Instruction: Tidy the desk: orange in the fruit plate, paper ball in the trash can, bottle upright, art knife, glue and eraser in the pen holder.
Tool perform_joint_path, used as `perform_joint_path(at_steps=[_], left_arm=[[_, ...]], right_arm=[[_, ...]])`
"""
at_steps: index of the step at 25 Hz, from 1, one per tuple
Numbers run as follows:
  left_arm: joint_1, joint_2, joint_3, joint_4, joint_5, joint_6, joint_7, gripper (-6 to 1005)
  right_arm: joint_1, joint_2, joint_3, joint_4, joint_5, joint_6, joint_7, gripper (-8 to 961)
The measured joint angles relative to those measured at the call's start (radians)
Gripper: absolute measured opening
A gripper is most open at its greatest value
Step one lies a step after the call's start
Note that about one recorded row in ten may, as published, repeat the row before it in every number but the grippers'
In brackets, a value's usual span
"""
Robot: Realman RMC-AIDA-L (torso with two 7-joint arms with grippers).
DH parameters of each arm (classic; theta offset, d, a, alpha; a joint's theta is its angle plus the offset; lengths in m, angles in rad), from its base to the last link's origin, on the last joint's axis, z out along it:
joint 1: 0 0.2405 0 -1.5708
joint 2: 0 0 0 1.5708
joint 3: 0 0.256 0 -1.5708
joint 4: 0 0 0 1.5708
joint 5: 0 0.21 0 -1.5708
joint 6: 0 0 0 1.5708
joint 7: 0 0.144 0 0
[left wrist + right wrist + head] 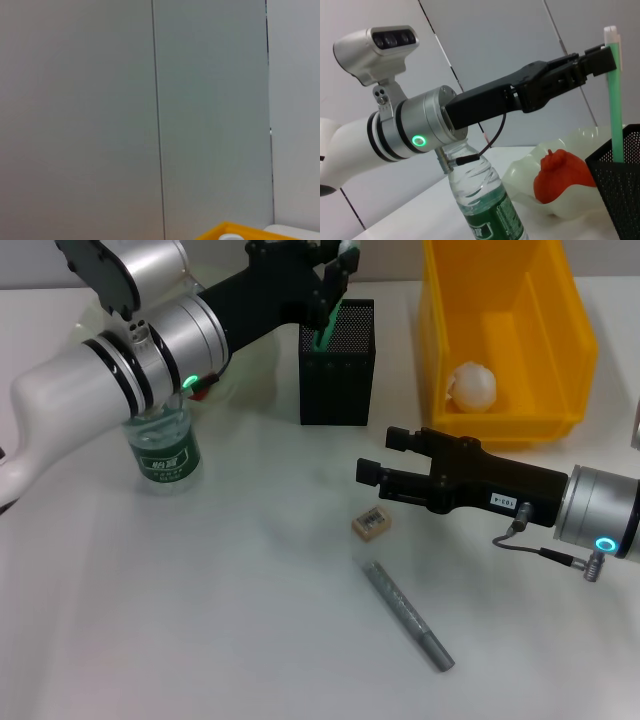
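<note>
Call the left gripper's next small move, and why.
Probably open the left gripper and let go: it grips the knife upright, with the lower end already inside the pen holder. The right gripper hovers by the eraser.

only a small white tag on the right gripper (378,468) shows digits, roughly "103-4"; the bottle (165,454) label stays illegible.
</note>
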Motion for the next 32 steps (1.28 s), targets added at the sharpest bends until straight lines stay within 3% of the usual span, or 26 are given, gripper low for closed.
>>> perform_joint_path(at_steps=[24,30,32], left_arm=[[0.021,0.0,0.007,0.019,0.0,0.026,-0.01,296],[0.141,0.012,0.054,0.213,0.011,0.06,-0.092,326],[0.186,0.018,0.074,0.284,0.019,0.059,-0.113,397]], right_arm=[[0.001,0.0,0.003,0.0,0.0,0.0,-0.002,829],[0.001,0.0,0.002,0.0,0.0,-0.002,-0.002,830],[0.001,0.0,0.002,0.0,0.0,-0.005,-0.002,830]])
